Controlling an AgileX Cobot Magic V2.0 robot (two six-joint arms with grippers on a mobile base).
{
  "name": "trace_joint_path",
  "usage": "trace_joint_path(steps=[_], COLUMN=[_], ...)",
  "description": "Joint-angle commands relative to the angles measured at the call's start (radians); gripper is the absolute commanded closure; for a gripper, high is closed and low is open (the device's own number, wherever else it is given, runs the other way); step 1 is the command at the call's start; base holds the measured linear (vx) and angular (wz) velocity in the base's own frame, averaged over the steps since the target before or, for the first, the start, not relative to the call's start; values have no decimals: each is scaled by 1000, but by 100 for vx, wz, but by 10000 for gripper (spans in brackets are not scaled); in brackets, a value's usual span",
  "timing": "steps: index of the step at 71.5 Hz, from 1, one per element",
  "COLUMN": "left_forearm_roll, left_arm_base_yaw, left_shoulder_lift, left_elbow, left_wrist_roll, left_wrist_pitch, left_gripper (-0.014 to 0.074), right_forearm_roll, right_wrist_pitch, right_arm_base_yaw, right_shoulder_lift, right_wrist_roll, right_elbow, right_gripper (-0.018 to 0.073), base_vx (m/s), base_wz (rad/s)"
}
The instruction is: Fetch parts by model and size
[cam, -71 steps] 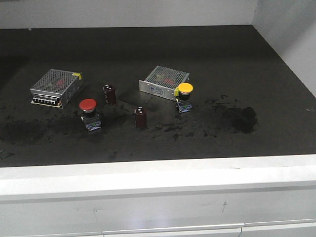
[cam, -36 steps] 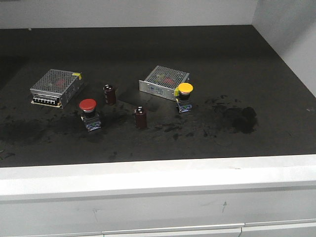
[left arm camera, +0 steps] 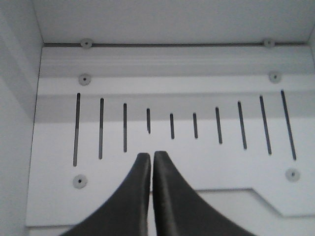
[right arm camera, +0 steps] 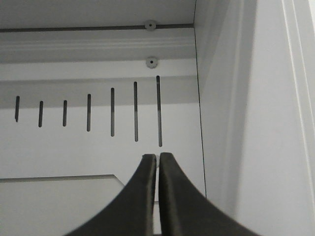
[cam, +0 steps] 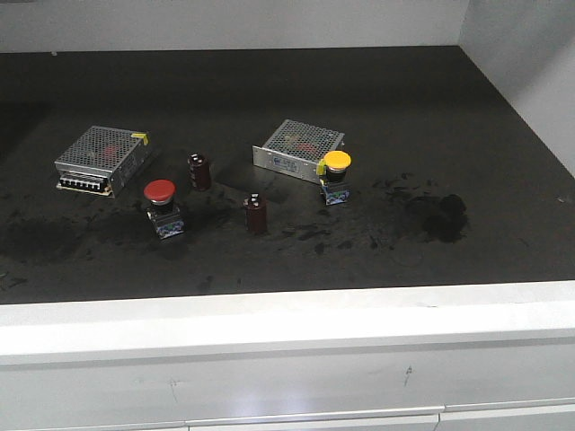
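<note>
Found both parts upright on the dark surface (cam: 359, 99): red-capped button (cam: 160, 190) front-left, near a dark red capacitor (cam: 199, 171); yellow-capped button (cam: 338, 162) hard against the front corner of the right power supply box (cam: 299, 148); contact not resolvable. Saw left claw (left arm camera: 150, 156) pressed closed, gripping nothing, aimed at a white slotted panel (left arm camera: 197, 152); same for right claw (right arm camera: 158, 157). Judged as pre-reach, nothing fetched; next move needed opening up, reaching in, approaching yellow clear of the box.

Label print on red push button (cam: 163, 207) and yellow push button (cam: 337, 177) bases too small to read, sticker on right-hand power supply box (cam: 301, 146) illegible, left gripper (left arm camera: 151, 155) and right gripper (right arm camera: 157, 156) cut off by lower edge.
</note>
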Motion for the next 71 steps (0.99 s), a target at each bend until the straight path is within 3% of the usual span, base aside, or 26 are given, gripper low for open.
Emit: trace_joint_path(steps=[1,17,36,59,71], left_forearm_roll=[28,24,24,7,10], left_arm_base_yaw=[-6,-24,-56,-56,-56], left_shoulder_lift=[128,393,552,599,599], left_elbow=[-135,-315,-319,-312,-312], left_wrist_roll=[-12,-13,-13,-21,-21], left_wrist_pitch=[98,343,410,459,467], left_gripper=[603,603,603,589,498], right_forearm_roll=[-27,-33,-23,-14,4], right_wrist_pitch=[30,267,559,633,670], right_arm_base_yaw=[2,67,148,151,151], right_shoulder_lift=[147,450,688,797,797], right_wrist_roll=[4,1,-40,-38,-38], right_elbow=[-153,-367,-443,-443,-455], right_gripper=[569,569,569,565,501], base_vx=[0,0,0,0,0], base_wz=[0,0,0,0,0])
